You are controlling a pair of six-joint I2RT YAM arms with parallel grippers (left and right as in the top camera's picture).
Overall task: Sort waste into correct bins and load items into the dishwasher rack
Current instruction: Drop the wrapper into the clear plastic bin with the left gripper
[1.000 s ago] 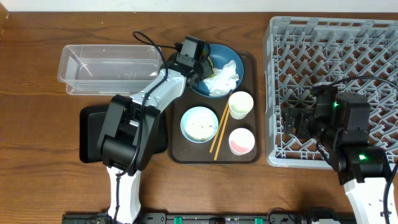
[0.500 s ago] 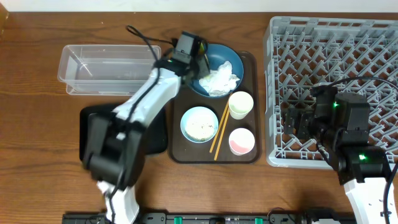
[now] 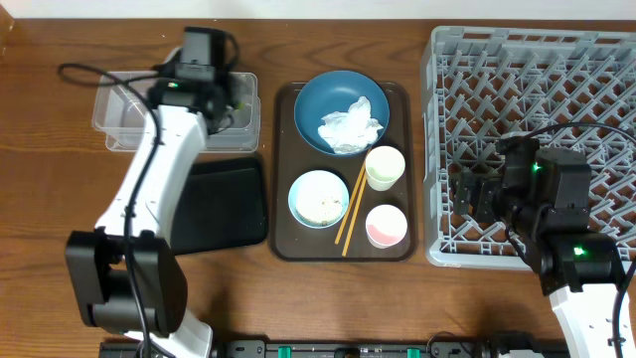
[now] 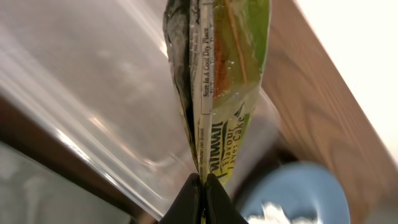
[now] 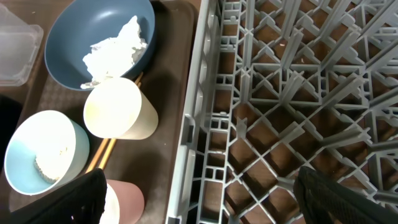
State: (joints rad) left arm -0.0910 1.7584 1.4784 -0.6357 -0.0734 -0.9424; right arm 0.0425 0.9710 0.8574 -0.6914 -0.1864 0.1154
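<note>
Hanging over the right end of the tub at the far left, the wrapper is pinched by one edge in the left gripper. The fingertips are clamped together on it and the rest sticks out past them toward the clear plastic. It is held there, I judge, so that letting go drops it in as packaging waste. The black tray lies just nearer, bare. On the serving tray in the middle, the tissue sits on the plate and the scraps lie in the bowl. Chopsticks and two cups are beside them, none yet sorted. On the right, the right gripper hovers over the near-left part of the rack, fingers spread wide and holding nothing, probably waiting its turn.
</note>
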